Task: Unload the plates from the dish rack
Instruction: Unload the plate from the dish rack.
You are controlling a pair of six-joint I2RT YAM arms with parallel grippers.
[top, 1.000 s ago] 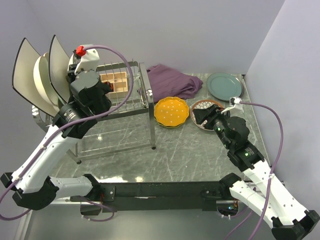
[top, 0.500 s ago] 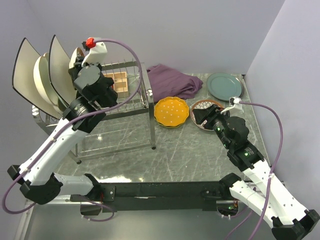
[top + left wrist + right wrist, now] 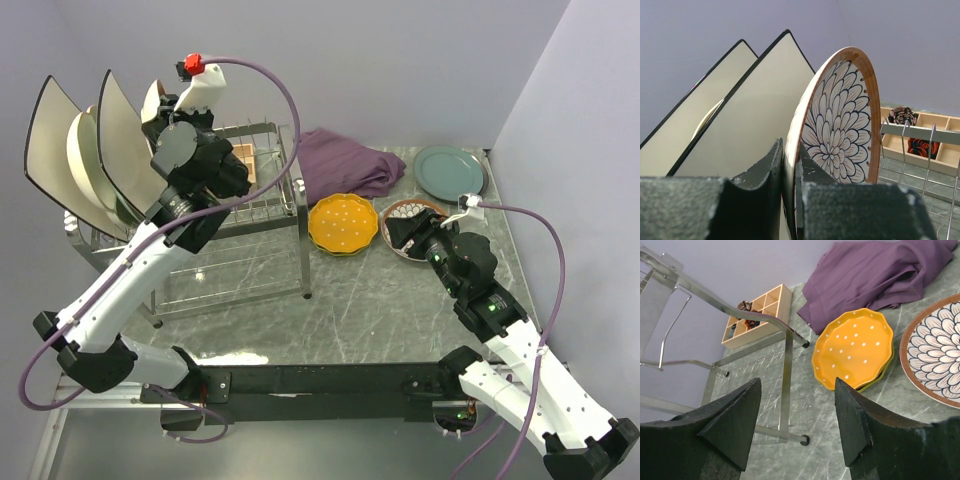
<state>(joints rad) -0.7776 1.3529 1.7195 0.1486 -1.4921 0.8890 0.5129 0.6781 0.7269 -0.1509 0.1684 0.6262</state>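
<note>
My left gripper is shut on the rim of a round brown-patterned plate held upright at the upper left of the dish rack. In the top view that plate's pale edge shows beside the gripper. Two large white square plates with dark rims and a round cream plate stand in the rack behind it. My right gripper is open and empty, well above the table at the right. An orange dotted plate lies on a lime-yellow one.
A second brown-patterned plate and a teal plate lie on the table at the right. A purple cloth lies at the back. A small wooden compartment box sits behind the rack. Walls close in at the back and right.
My left arm has risen and swung back and to the right, carrying the patterned plate upward. The right arm has not moved.
</note>
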